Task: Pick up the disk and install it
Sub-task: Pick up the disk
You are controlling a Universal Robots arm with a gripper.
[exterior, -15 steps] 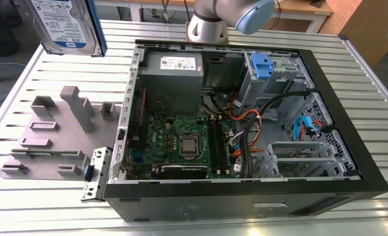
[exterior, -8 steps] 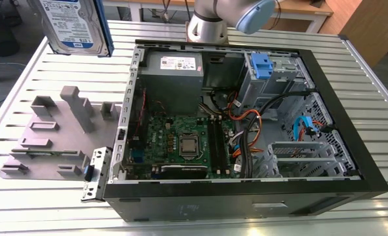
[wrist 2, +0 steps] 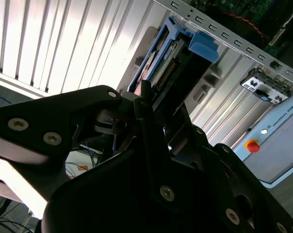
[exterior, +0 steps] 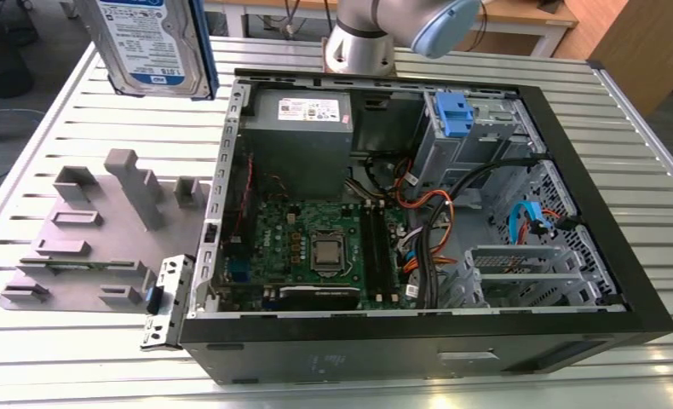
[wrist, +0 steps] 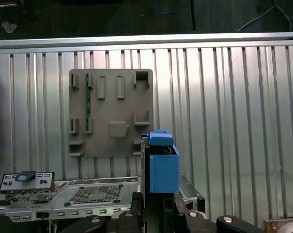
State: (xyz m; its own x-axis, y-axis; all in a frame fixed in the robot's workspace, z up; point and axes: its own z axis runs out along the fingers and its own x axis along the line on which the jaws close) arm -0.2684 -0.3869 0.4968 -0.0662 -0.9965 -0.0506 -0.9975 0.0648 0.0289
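**Operator:** State the work surface.

**Technician:** A slatted aluminium table point(exterior: 64, 119). An open computer case point(exterior: 609, 256) lies on it on its side, interior exposed.

**Operator:** Claw condition?

**Technician:** The gripper point(wrist: 161, 204) is clamped on the disk point(exterior: 155, 43), with the jaws closed against the drive's two flat faces. In both wrist views the disk projects out of the jaws, and its blue carrier bracket point(wrist: 163, 170) sits at the outer end.

**Operator:** Disk location?

**Technician:** It is held in the air, clear of the table and outside the case. In the exterior view it hangs upright off the case's far corner, toward the exterior view's left. The white-and-blue label faces the camera, and the blue bracket runs along one edge.

**Operator:** Items nearest the disk?

**Technician:** In the first wrist view a grey fixture plate point(wrist: 111, 111) lies flat on the slats beyond the disk. In the exterior view this plate sits just beside the case, on the exterior view's left, with several upright posts. A small metal port bracket point(exterior: 166, 302) leans at the case's near corner.

**Operator:** Case contents?

**Technician:**
- A grey power supply point(exterior: 296, 128) sits at the far wall.
- A green motherboard point(exterior: 313, 239) sits near it.
- A drive cage with a blue tab point(exterior: 456, 115) is toward the exterior view's right.
- Bundled cables point(exterior: 428, 204) run between the board and the cage.

The arm's base point(exterior: 365, 38) stands behind the case.
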